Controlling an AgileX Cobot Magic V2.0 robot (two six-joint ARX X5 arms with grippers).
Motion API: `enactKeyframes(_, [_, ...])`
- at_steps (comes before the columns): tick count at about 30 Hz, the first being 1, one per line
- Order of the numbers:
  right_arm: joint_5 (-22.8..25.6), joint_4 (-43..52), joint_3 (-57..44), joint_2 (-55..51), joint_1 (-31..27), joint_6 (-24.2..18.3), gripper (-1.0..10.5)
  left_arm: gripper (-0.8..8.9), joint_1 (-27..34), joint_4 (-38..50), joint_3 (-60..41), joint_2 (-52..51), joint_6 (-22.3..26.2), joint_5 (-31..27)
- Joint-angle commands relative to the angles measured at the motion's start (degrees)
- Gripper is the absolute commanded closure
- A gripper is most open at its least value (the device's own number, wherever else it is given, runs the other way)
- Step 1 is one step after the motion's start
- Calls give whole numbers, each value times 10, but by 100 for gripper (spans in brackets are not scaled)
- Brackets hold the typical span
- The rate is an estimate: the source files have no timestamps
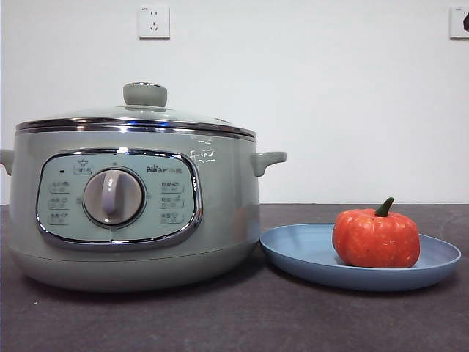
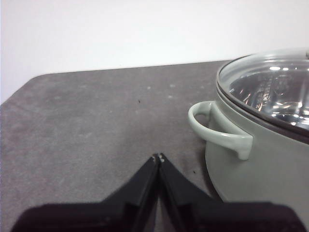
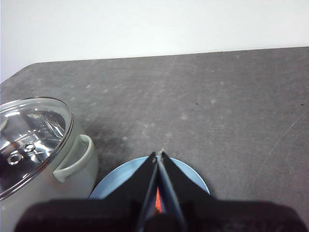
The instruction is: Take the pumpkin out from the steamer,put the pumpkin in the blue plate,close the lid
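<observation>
The orange-red pumpkin [image 1: 377, 237] with its dark green stem rests on the blue plate [image 1: 308, 253], to the right of the steamer [image 1: 132, 205]. The glass lid [image 1: 139, 117] with its pale green knob sits on the pale green pot. Neither arm shows in the front view. My left gripper [image 2: 158, 157] is shut and empty above the dark table, beside the steamer's side handle [image 2: 219, 133]. My right gripper [image 3: 158, 154] is shut and empty, held over the blue plate [image 3: 118, 179]; a sliver of the pumpkin [image 3: 157, 203] shows between its jaws. The lid [image 3: 29, 135] shows beside it.
The dark grey table [image 1: 234, 323] runs back to a white wall with two sockets [image 1: 154, 22]. The steamer's control panel and dial [image 1: 113, 196] face the front camera. Its side handle [image 1: 267, 160] points toward the plate.
</observation>
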Motion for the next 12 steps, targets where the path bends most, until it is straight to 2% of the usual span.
enactKeyframes(1, [2, 3, -3, -1, 0, 5, 946, 816, 2, -2, -13, -4, 5, 3])
enactKeyframes(7, [2, 2, -3, -1, 0, 5, 946, 816, 2, -45, -13, -4, -9, 5])
enactKeyframes(12, [2, -1, -3, -1, 0, 5, 946, 816, 2, -43, -13, -3, -9, 5])
